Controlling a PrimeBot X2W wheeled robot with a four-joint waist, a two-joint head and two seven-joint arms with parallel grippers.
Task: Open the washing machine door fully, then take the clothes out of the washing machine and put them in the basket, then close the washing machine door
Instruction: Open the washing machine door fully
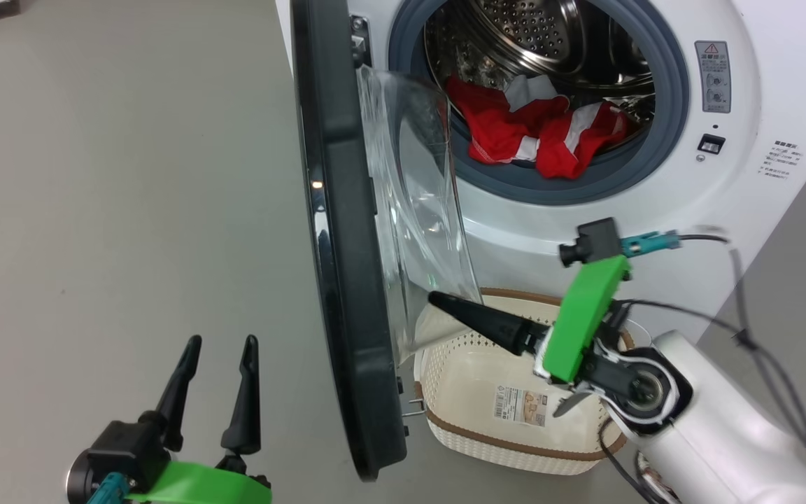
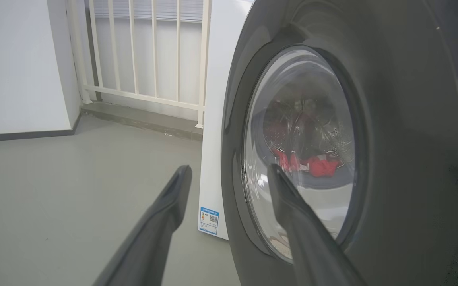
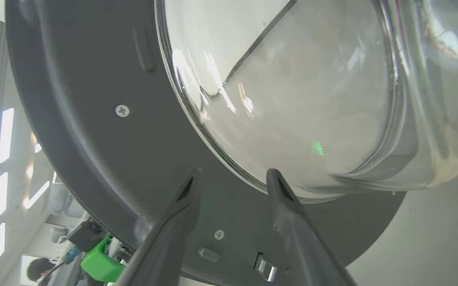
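The washing machine [image 1: 725, 210] stands with its door [image 1: 347, 245] swung out, seen edge-on. The door's clear glass bowl [image 1: 417, 196] bulges toward the drum [image 1: 536, 35]. Red clothes with white stripes [image 1: 536, 133] lie at the drum's front lip and show through the glass [image 2: 316, 165]. Below the opening the cream basket [image 1: 459, 378] sits on the floor, holding just its paper label. My right gripper [image 1: 441, 302] reaches over the basket to the lower glass; its fingers [image 3: 233, 178] are open and hold nothing. My left gripper [image 1: 223, 343] hangs open outside the door [image 2: 229, 169].
Grey floor [image 1: 130, 175] spreads to the left of the door. A white railing [image 2: 141, 59] and wall stand behind the machine's side. Black cables [image 1: 746, 336] trail from my right arm beside the machine's front. The door's latch hardware [image 3: 266, 270] sits near my right fingers.
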